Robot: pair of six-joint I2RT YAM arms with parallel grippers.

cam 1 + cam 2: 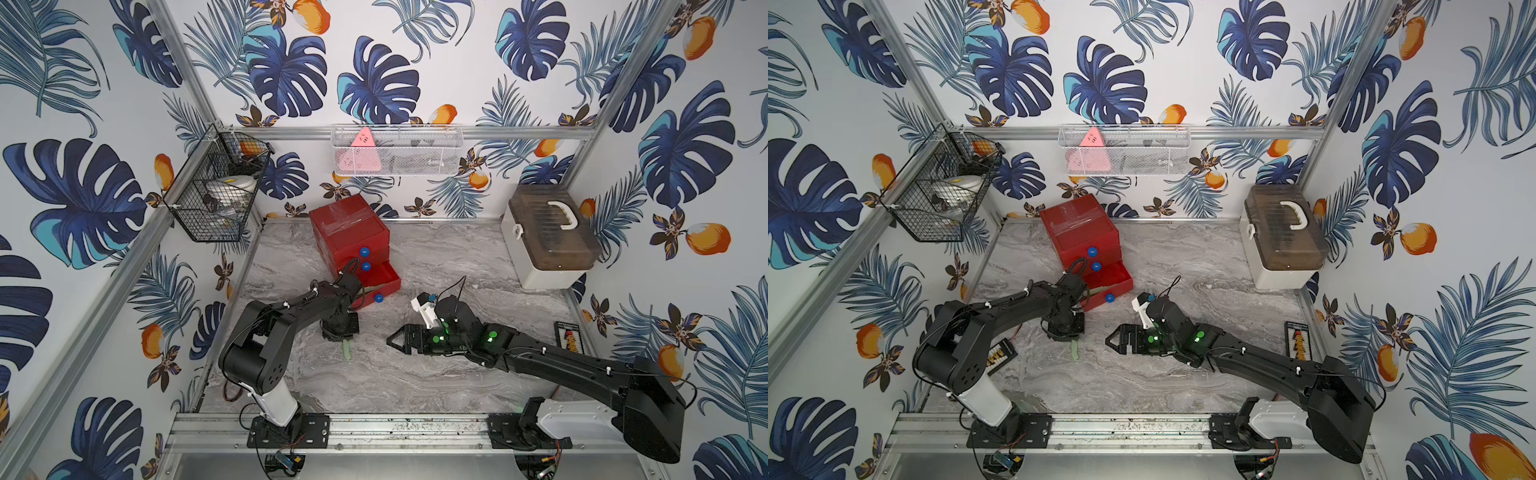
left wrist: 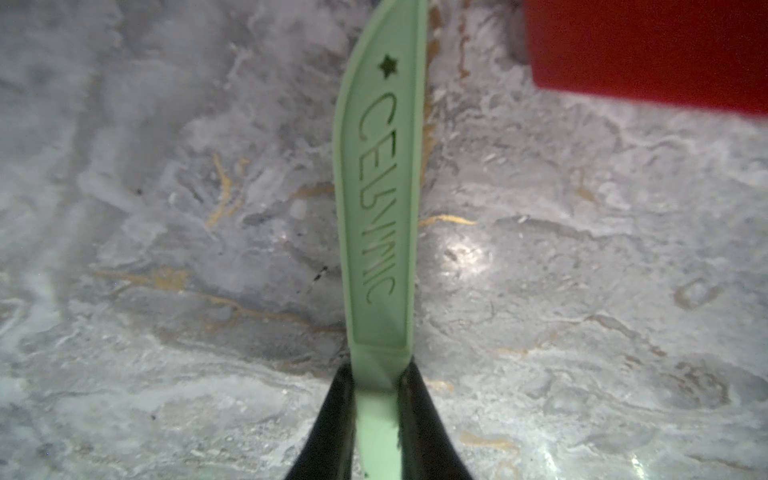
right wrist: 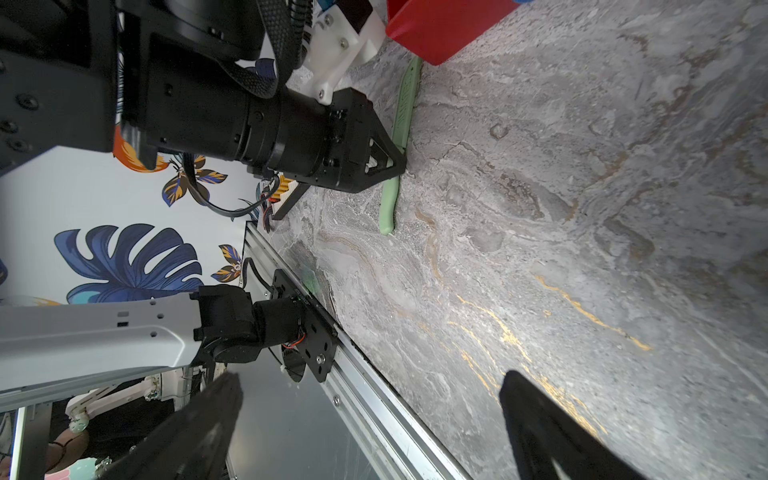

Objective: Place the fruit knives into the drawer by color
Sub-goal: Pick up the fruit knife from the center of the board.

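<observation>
While down at the tabletop (image 1: 415,374) — left hand (image 2: 377,368) pinching mint-green knife (image 2: 380,187); right hand (image 3: 372,376) spread wide.

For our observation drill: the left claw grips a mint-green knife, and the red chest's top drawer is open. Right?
No: the bottom drawer is open, as both top views show. The left claw does grip the mint-green knife.

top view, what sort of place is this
Probably a robot test booth dressed as a home corner: aluminium frame, leaf wallpaper, and left arm and right arm bolted to a base rail.
</observation>
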